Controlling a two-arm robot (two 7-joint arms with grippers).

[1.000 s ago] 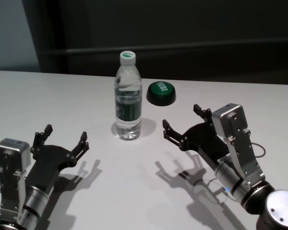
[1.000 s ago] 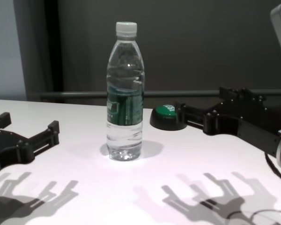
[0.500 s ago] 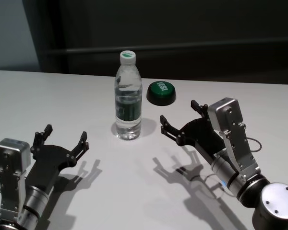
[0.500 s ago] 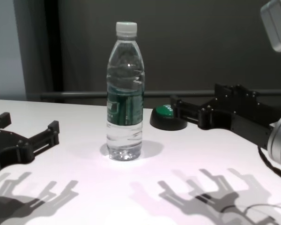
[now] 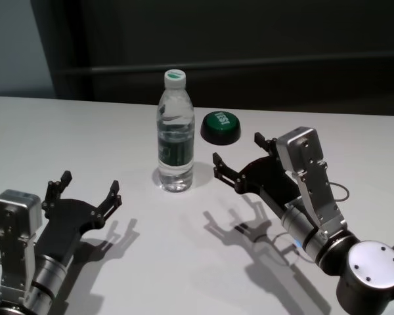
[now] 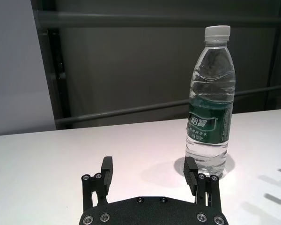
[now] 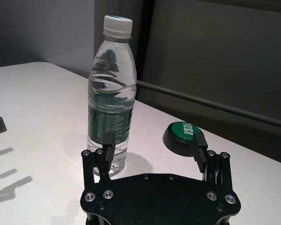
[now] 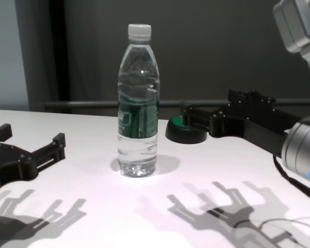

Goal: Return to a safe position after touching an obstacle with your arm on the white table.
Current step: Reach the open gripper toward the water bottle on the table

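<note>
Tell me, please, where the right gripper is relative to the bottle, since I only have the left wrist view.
Observer: The right gripper hangs above the white table on the right side of the bottle. Its jaws are open and point toward the bottle, with a clear gap between them.
Operator: Thank you. Is anything else close to that gripper?
Observer: Yes, a green dome button sits on the table, right of the bottle and a little farther back, just beyond the gripper's tips.
</note>
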